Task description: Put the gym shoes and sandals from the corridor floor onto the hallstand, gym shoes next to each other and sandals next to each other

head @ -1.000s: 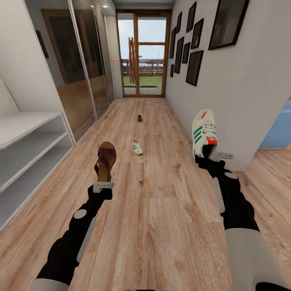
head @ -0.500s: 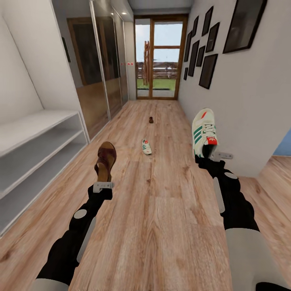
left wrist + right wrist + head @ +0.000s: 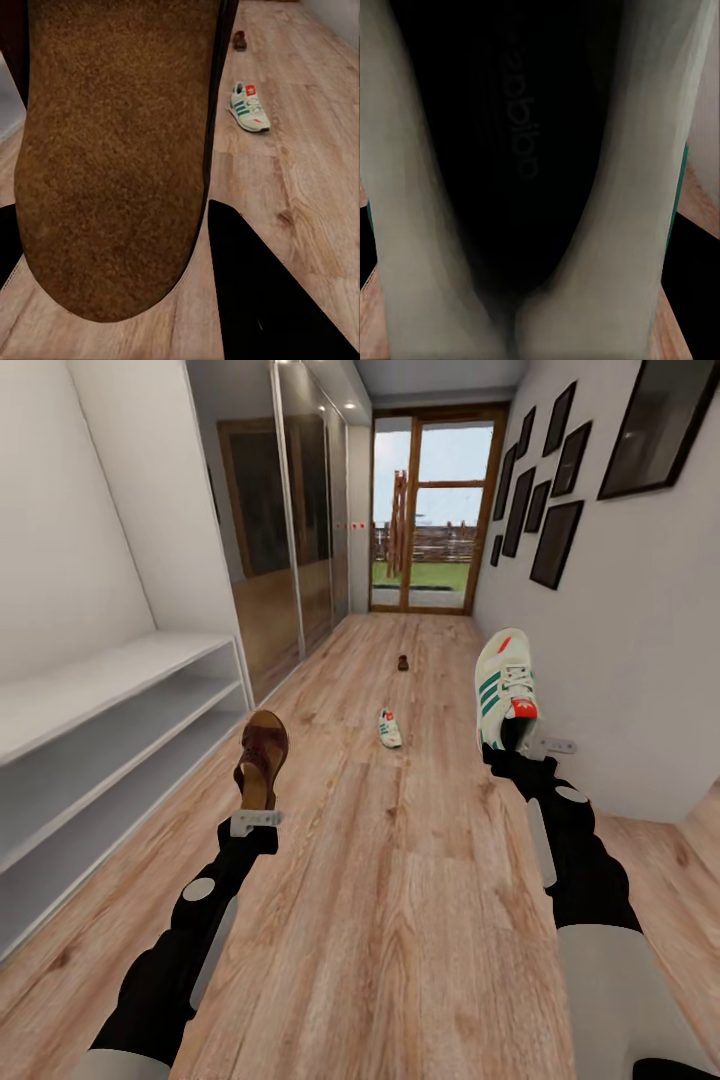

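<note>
My left gripper is shut on the heel of a dark brown sandal, held toe-up above the corridor floor; its tan footbed looms close in the left wrist view. My right gripper is shut on a white gym shoe with green stripes, also held toe-up; its dark inside faces the right wrist camera. A second gym shoe lies on the floor ahead. Farther down the corridor lies the other sandal. The white hallstand stands along the left wall.
Mirrored wardrobe doors run along the left wall beyond the hallstand. A glass door closes the corridor's far end. Framed pictures hang on the right wall, which has a corner close to my right arm.
The whole view has swung left: the hallstand takes up more of the left side and the floor shoes have shifted right. Both arms keep their pose and their hold.
</note>
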Tool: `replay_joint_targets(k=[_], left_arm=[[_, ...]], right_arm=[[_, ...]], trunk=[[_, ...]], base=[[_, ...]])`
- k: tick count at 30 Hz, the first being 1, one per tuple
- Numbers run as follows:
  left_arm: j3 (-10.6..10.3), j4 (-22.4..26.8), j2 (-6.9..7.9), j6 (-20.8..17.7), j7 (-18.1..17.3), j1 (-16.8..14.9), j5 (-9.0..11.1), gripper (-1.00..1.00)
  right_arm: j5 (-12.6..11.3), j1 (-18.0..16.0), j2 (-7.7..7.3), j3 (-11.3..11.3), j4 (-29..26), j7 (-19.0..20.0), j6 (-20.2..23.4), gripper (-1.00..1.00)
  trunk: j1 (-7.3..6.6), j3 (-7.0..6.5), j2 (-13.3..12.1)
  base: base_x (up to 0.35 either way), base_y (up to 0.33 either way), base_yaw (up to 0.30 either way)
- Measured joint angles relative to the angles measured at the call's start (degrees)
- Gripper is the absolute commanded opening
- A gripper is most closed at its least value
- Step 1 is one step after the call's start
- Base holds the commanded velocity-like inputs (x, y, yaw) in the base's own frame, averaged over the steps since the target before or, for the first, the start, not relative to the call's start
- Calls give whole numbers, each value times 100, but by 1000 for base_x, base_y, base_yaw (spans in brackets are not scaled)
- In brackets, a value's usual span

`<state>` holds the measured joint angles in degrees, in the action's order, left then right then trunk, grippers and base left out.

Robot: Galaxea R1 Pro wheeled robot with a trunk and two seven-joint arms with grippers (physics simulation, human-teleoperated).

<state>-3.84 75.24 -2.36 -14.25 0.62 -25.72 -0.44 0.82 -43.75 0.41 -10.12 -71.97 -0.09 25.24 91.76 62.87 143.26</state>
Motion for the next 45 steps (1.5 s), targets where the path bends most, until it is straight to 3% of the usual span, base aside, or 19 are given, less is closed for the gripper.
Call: replay_joint_targets(k=[45], left_arm=[[0,0,0,9,3,0,0,-100]], right_arm=[[0,0,0,0,0,0,0,-100]], trunk=[[0,-292,0]], base=[[-41,-37,210]])
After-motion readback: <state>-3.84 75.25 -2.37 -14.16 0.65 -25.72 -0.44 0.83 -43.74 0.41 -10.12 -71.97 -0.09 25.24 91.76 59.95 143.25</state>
